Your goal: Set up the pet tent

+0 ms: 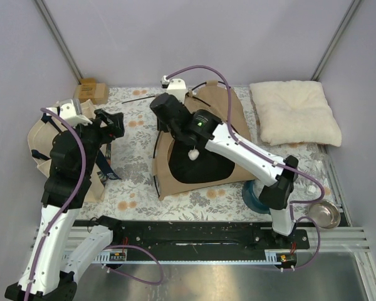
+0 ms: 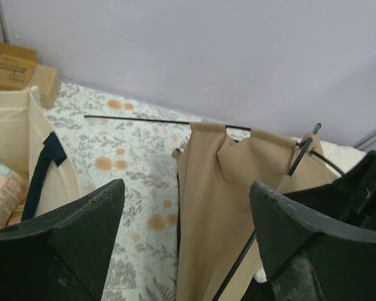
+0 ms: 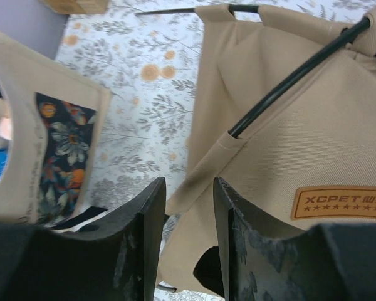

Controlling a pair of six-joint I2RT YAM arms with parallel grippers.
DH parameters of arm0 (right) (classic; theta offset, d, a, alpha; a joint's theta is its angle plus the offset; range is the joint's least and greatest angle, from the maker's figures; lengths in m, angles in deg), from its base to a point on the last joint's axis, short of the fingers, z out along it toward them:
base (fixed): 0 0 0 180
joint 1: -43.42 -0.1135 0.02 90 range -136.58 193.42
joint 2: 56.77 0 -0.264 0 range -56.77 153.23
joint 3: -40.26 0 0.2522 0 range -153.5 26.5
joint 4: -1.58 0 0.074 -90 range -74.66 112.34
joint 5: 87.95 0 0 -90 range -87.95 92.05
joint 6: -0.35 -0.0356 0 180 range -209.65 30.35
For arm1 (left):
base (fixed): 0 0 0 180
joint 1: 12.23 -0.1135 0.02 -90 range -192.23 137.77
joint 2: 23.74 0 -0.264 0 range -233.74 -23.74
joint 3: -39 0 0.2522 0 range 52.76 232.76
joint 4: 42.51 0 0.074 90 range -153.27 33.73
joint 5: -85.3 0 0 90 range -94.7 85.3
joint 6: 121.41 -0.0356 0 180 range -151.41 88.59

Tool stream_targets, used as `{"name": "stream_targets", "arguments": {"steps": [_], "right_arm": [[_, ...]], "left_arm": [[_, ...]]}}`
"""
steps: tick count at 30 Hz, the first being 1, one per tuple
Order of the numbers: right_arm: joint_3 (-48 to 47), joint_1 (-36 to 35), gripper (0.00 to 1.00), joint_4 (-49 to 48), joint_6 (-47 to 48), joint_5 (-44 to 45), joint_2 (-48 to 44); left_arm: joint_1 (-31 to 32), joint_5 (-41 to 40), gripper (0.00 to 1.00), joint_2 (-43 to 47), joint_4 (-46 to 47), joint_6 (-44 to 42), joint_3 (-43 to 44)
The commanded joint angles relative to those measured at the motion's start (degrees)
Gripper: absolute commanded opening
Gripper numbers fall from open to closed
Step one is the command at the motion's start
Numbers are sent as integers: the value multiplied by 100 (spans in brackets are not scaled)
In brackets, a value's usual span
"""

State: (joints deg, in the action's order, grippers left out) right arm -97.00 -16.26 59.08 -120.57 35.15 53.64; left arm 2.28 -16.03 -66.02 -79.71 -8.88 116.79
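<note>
Jaws as seen from the top camera: left jaws wide apart above the tote bag [image 1: 41,141] at the left edge of the worktop [image 1: 138,182], gripping nothing. Right jaws high over the far left part of the pet tent [image 1: 222,103], their gap not readable from up here. Pet tent mid-worktop on the flowered cloth, tan canvas toward the far edge, large black patch [image 1: 203,169] toward the near edge, white pompom [image 1: 192,152] at the top of that patch. Cream pillow [image 1: 294,113] in the far right corner, cardboard boxes [image 1: 91,92] in the far left corner, steel bowl [image 1: 324,214] by the near right corner.

From the left wrist: jaws wide, only cloth and tent canvas beyond the gap, nothing pinched. Canvas raised in folds right of centre. Thin dark pole [image 2: 144,119] threaded through a sleeve along its top, sticking out leftward over the cloth. Tote bag at the left, dark strap [image 2: 47,163] down its side.

From the right wrist: jaws at a slim gap, tent's canvas edge showing just beyond it; cannot tell whether any canvas is pinched. Second dark pole [image 3: 288,88] coming out of a canvas sleeve, slanting up to the right. Brown label patch [image 3: 341,202] on the canvas right of the jaws. Tote bag at the left, dark flowered fabric [image 3: 62,150] showing on it.
</note>
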Motion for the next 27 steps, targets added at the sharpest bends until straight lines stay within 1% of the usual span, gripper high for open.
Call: {"name": "stream_targets", "arguments": {"steps": [1, 4, 7, 9, 12, 15, 16, 18, 20, 21, 22, 23, 24, 26, 27], "right_arm": [[-648, -149, 46, 863, -441, 925, 287], [-526, -176, 49, 794, -520, 1005, 349], [-648, -176, 51, 785, -477, 1093, 560], [-762, -176, 49, 802, -442, 1207, 709], [-851, -176, 42, 811, -389, 1321, 763], [-991, -123, 42, 820, -371, 1296, 850], [-1052, -97, 43, 820, -380, 1287, 894], [-1228, -53, 49, 828, -371, 1322, 1008], [-1439, -26, 57, 960, -380, 1313, 1175], [-1544, -9, 65, 1126, -406, 1330, 1271], [-1641, -9, 66, 1214, -450, 1348, 1325], [-1625, 0, 65, 1276, -459, 1357, 1360], [-1563, 0, 62, 1311, -494, 1365, 1352], [-1344, 0, 47, 1294, -547, 1453, 1212], [-1239, 0, 38, 1286, -556, 1514, 1141]], "left_arm": [[-35, -194, 84, 255, -73, -29, -189], [-35, -211, 84, 352, -99, -73, -259], [-35, -177, 84, 379, -117, -125, -251], [-35, -220, 84, 379, -117, -178, -242], [-44, -247, 84, 396, -117, -213, -224], [-44, -229, 84, 405, -117, -213, -224], [-44, -229, 84, 405, -99, -213, -233], [-35, -229, 84, 414, -108, -213, -233], [-35, -238, 84, 431, -117, -222, -233], [-35, -238, 84, 440, -108, -239, -224], [-35, -255, 84, 440, -125, -257, -216], [-44, -264, 84, 440, -134, -257, -215], [-35, -273, 84, 449, -143, -275, -215], [-35, -290, 84, 449, -143, -284, -215], [-44, -291, 84, 449, -143, -292, -224]]}}
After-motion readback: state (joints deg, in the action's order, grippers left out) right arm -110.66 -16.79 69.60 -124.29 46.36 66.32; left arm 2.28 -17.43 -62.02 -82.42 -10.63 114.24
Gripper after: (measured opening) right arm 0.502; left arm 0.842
